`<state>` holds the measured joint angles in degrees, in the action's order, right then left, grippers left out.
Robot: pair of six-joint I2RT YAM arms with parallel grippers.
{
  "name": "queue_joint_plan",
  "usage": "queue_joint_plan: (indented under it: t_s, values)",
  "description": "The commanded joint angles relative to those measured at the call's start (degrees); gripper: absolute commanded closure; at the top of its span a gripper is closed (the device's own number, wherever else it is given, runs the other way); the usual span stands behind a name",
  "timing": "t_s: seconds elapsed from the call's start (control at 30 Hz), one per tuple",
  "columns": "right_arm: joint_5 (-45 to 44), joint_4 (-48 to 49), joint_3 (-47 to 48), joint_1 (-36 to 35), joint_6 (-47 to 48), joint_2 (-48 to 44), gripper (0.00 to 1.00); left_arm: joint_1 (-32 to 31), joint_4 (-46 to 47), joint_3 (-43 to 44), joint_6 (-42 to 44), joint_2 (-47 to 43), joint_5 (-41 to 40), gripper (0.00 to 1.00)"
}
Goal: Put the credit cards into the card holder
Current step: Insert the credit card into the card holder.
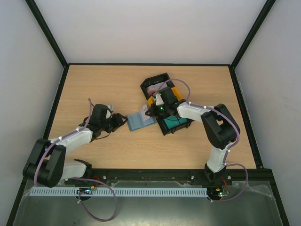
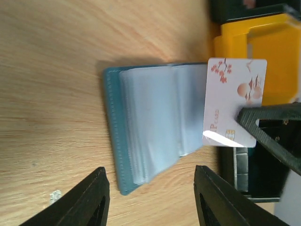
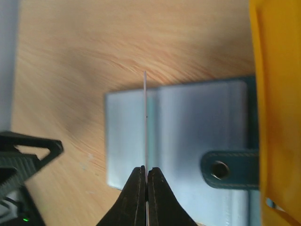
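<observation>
The teal card holder (image 1: 138,122) lies open on the table, pale grey pockets up (image 2: 150,127); its clasp strap (image 3: 230,168) shows in the right wrist view. My right gripper (image 1: 151,113) is shut on a white credit card with red blossoms (image 2: 235,101), held on edge just above the open pockets (image 3: 197,122); I see the card edge-on (image 3: 145,117). My left gripper (image 2: 149,197) is open and empty on the holder's left side (image 1: 120,120), apart from it. More cards lie in the bins (image 1: 157,87).
A black bin (image 1: 157,84) and a yellow bin (image 1: 164,101) stand just right of the holder, with another black bin (image 1: 174,123) in front of them. The yellow bin's wall (image 3: 277,94) is close beside the holder. Black frame rails edge the table.
</observation>
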<state>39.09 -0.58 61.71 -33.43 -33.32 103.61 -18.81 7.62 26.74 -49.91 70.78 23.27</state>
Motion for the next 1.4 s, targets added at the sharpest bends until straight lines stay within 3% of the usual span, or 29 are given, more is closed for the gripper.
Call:
queue_joint_plan:
  t_s: [0.0, 0.53, 0.87, 1.37]
  values:
    - [-1.35, -8.13, 2.34, -0.32, 6.6, 2.38, 0.98, -0.64, -0.3, 2.16, 2.18, 4.79, -0.8, 0.5]
    - [0.24, -7.62, 4.55, -2.67, 6.56, 8.78, 0.98, -2.32, -0.74, 4.96, 3.66, 14.1, -2.7, 0.56]
    - [-1.89, -0.74, 0.56, -2.78, -5.22, 7.54, 0.98, -3.81, -3.12, 5.23, 4.79, 17.32, -6.73, 0.72]
    - [-1.42, 1.85, -1.56, -4.46, -9.62, 8.44, 0.98, -4.65, -3.39, 5.13, 5.08, 18.17, -8.05, 0.76]
